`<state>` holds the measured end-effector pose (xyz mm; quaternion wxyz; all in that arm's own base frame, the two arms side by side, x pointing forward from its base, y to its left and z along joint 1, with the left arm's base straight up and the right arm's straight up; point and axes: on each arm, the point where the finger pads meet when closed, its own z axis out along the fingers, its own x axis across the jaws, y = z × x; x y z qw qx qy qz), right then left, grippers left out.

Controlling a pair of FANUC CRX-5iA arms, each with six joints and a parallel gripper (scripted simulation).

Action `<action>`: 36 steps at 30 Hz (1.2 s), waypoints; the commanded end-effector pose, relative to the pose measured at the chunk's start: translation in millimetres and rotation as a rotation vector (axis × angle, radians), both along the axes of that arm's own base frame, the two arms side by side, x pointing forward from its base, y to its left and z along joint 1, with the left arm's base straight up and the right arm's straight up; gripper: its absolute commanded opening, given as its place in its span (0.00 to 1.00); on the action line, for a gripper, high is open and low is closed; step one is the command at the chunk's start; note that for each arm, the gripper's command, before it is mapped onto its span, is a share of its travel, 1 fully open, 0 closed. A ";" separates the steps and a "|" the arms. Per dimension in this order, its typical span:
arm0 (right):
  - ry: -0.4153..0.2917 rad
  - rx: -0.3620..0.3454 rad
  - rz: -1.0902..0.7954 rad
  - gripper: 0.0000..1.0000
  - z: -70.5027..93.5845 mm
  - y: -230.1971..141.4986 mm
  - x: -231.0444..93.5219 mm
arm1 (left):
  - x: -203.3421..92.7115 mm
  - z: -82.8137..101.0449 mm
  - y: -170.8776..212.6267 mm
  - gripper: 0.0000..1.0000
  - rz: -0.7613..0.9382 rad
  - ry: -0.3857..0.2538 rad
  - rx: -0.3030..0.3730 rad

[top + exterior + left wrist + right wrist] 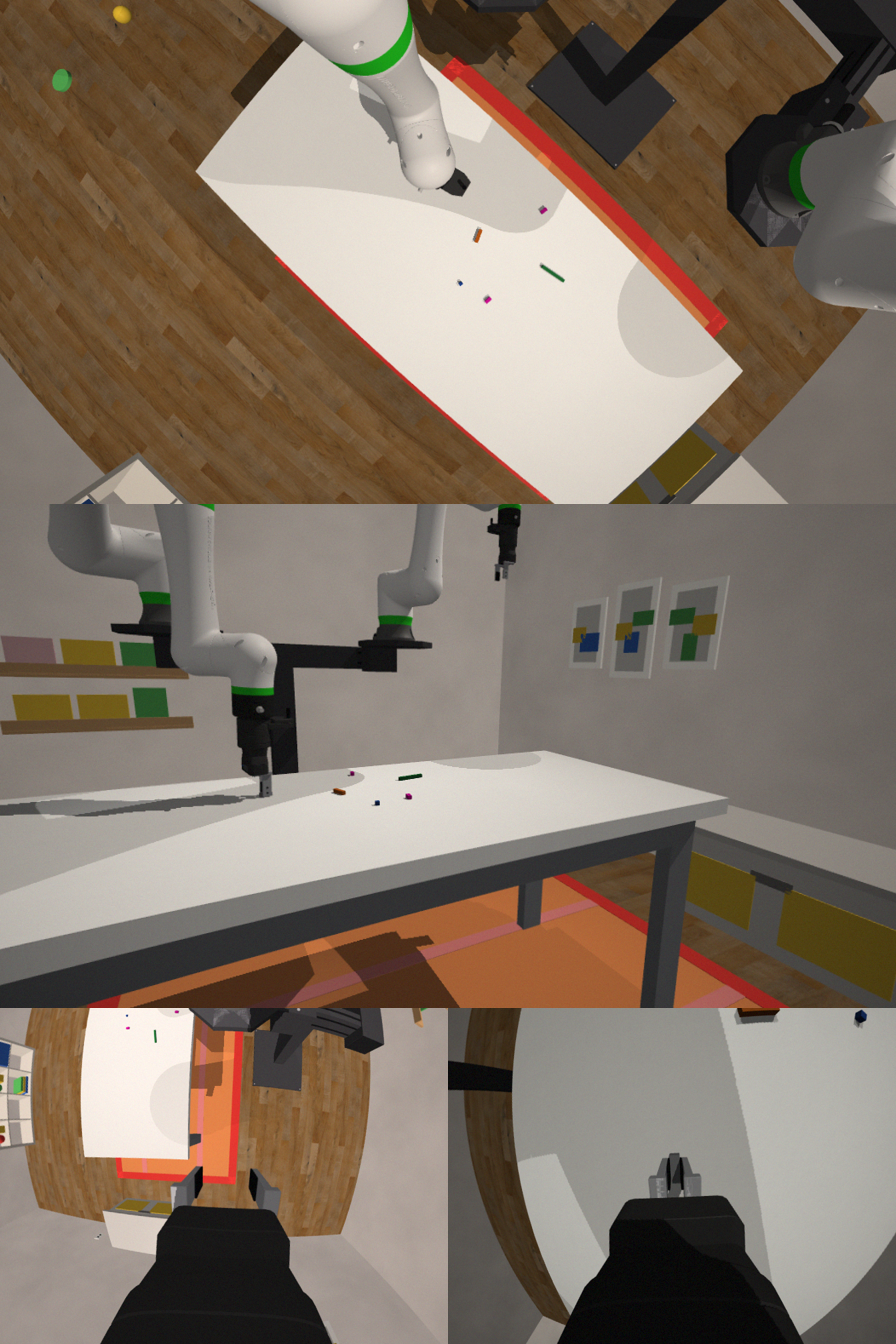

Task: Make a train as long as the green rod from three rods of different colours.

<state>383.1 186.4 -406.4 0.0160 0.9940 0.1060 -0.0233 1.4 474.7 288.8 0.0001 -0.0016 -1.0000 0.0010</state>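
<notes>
My right gripper (265, 793) (675, 1167) is low at the table, shut on a grey rod (674, 1160); whether the rod touches the table I cannot tell. My left gripper (502, 574) (226, 1177) is open and empty, high beyond the table's end. An orange rod (477, 235) (338, 791) (758, 1011) lies nearest the right gripper. A blue rod (459, 283) (376, 803) (861, 1016) and a magenta rod (487, 299) (408, 796) lie farther on. A second magenta rod (542, 209) (352, 773) and the green rod (552, 272) (410, 777) (155, 1036) lie apart.
The white table (400, 313) (564, 792) (119, 1098) carries all the rods. The right arm (419, 125) reaches over its shaded part. A dark stand (604, 94) is beside the table, and a cabinet (814, 855) is past its far end.
</notes>
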 end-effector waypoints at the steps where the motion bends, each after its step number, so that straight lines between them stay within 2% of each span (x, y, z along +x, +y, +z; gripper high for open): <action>1: -0.044 0.037 -0.009 0.24 0.2 0.1 0.1 | 0.2 0.9 0.2 1.00 0.000 0.000 0.002; 25: -0.044 0.037 -0.009 0.24 1.8 0.1 0.1 | 0.2 0.9 0.2 1.00 0.000 0.000 0.002; 29: -0.044 0.037 -0.009 0.24 15.7 0.1 0.1 | 0.2 0.9 0.2 1.00 0.000 0.000 0.002; 36: -0.044 0.037 -0.009 0.24 66.0 0.1 0.1 | 0.2 0.9 0.2 1.00 0.000 0.000 0.002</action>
